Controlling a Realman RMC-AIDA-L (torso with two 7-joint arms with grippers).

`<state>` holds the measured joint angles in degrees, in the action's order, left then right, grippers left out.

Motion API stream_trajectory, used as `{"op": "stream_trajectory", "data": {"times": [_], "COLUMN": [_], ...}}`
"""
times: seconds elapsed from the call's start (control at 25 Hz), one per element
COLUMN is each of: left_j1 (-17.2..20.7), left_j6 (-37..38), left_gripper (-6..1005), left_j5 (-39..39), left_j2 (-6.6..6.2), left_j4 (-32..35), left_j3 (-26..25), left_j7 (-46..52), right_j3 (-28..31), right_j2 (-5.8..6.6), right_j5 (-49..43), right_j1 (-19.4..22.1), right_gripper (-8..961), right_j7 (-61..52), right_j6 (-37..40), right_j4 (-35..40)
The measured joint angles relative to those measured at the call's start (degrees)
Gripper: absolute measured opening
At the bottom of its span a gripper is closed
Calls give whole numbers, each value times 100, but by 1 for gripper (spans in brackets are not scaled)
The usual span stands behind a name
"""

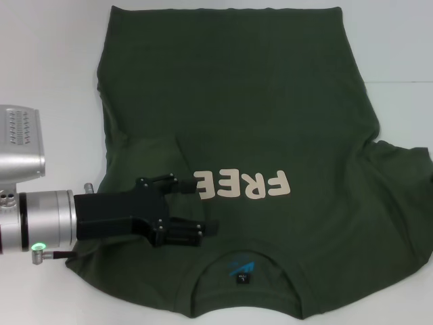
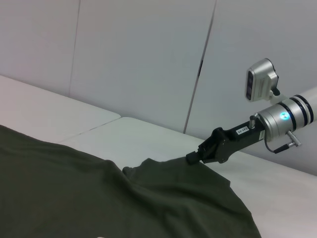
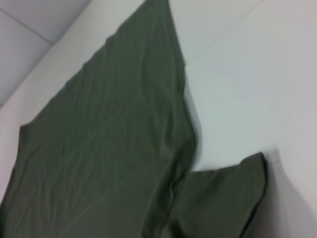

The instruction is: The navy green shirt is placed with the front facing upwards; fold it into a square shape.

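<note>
The navy green shirt [image 1: 257,108] lies face up on the white table, with the cream letters "FREE" [image 1: 242,184] and the collar label [image 1: 241,269] nearest me. My left gripper [image 1: 193,206] hovers over the shirt's left chest beside the letters, jaws open, with nothing between them. The left sleeve lies folded inward under it. My right gripper [image 2: 194,157] is outside the head view. In the left wrist view it sits at the tip of the right sleeve [image 1: 406,176], shut on the fabric, which rises to it. The sleeve also shows in the right wrist view [image 3: 233,193].
The white table [image 1: 47,54] surrounds the shirt, with bare strips at the left and the far right. A pale wall [image 2: 148,54] stands behind the table. The shirt's hem [image 1: 223,9] reaches the far edge of the head view.
</note>
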<state>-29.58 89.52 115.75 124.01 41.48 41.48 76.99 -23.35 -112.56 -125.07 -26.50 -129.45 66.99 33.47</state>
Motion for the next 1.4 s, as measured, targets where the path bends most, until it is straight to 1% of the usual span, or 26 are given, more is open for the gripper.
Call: {"op": "stream_trajectory", "data": {"times": [0.12,0.32,0.56,0.84,1.12,1.24,1.4], "left_j1": [-9,-13,2,28,31,31,31], "left_j6": [-19,-80,-84,-84,-88,-89,-68], "left_gripper": [942,942,941,941,940,940,940], "left_j5": [0,0,-26,-53,-54,-53,-53], "left_j2": [0,0,0,11,10,9,7], "left_j4": [0,0,0,-9,-84,-87,-88], "left_j3": [4,9,1,-12,-110,-181,-246], "left_j7": [0,0,0,0,19,50,79], "right_j3": [101,130,75,51,-82,-104,-65], "right_j2": [0,22,-5,-31,-29,-20,51], "right_j5": [31,397,591,596,592,590,599], "right_j1": [-14,-48,-214,-418,-485,-456,-441], "right_gripper": [8,9,8,7,9,8,8], "right_j7": [29,203,521,909,978,969,815], "right_j6": [-42,-386,-839,-982,-658,-187,554], "right_j4": [17,-1,-7,-19,-16,36,156]}}
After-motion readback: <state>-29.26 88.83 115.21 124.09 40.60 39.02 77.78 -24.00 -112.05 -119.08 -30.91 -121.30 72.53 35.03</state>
